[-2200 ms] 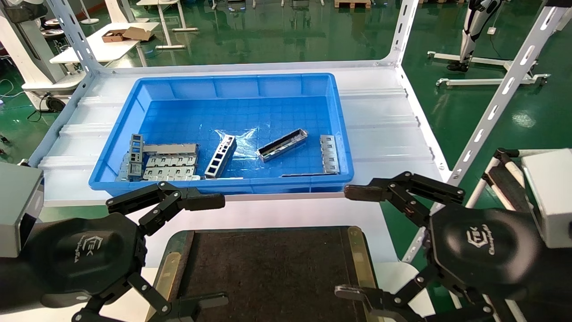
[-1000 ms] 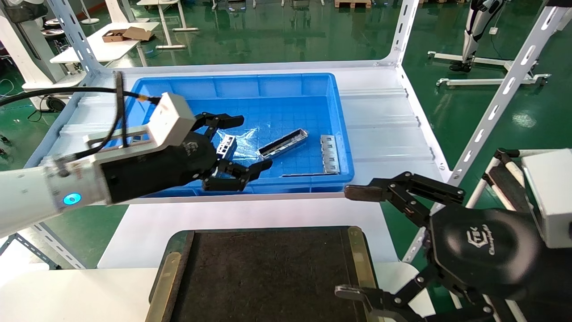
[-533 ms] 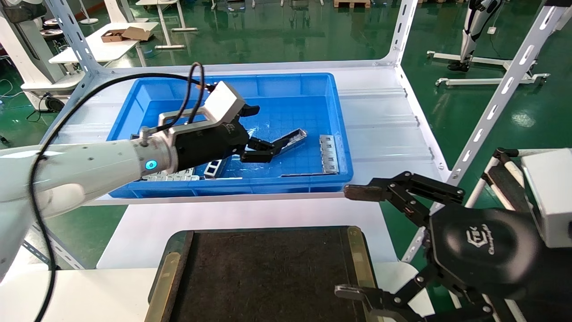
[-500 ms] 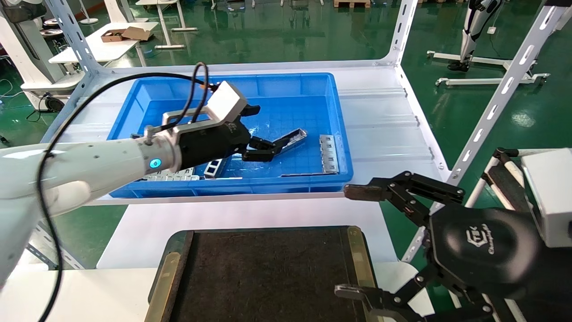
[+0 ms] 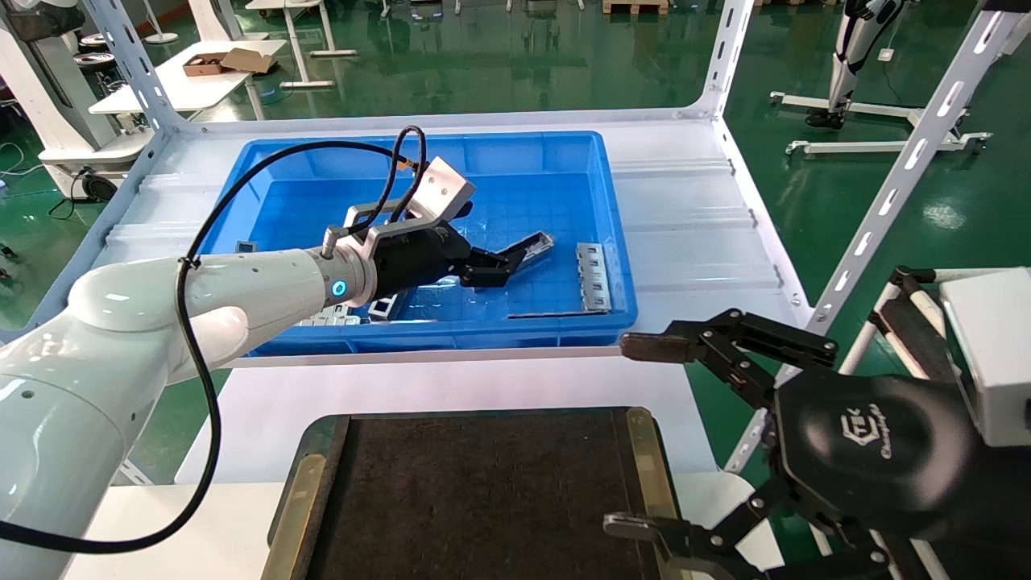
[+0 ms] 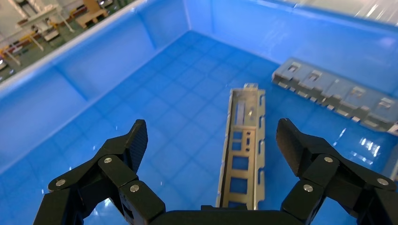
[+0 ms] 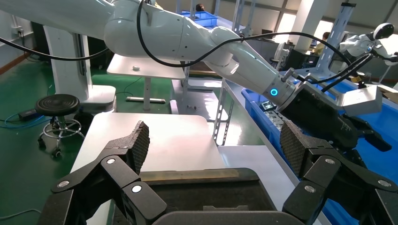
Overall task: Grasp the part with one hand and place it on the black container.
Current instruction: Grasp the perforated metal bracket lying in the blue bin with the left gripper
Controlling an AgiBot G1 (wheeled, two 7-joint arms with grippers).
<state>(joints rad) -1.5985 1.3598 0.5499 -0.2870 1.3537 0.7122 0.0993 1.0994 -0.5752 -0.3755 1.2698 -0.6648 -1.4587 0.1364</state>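
Observation:
The part (image 5: 533, 243), a slim silver-grey channel bar, lies slanted on the floor of the blue bin (image 5: 387, 338). Its near end is hidden behind my left gripper (image 5: 486, 267). That gripper is open and low in the bin. In the left wrist view the part (image 6: 246, 140) lies between the spread fingers of the left gripper (image 6: 213, 136), untouched. The black container (image 5: 483, 483) lies at the front, with brass strips along two sides. My right gripper (image 5: 636, 439) is open and empty, parked beside the container's right edge; the right wrist view shows it (image 7: 213, 140) above the container (image 7: 202, 192).
A flat silver plate with tabs (image 5: 594, 278) lies right of the part and also shows in the left wrist view (image 6: 338, 93). More plates (image 5: 322, 320) and a ladder-like piece (image 5: 385, 304) lie under the left arm. White rack uprights (image 5: 886, 193) stand on the right.
My left arm swung from the front left into the blue bin and over to the part, and its open fingers now straddle the part. The right arm has not moved.

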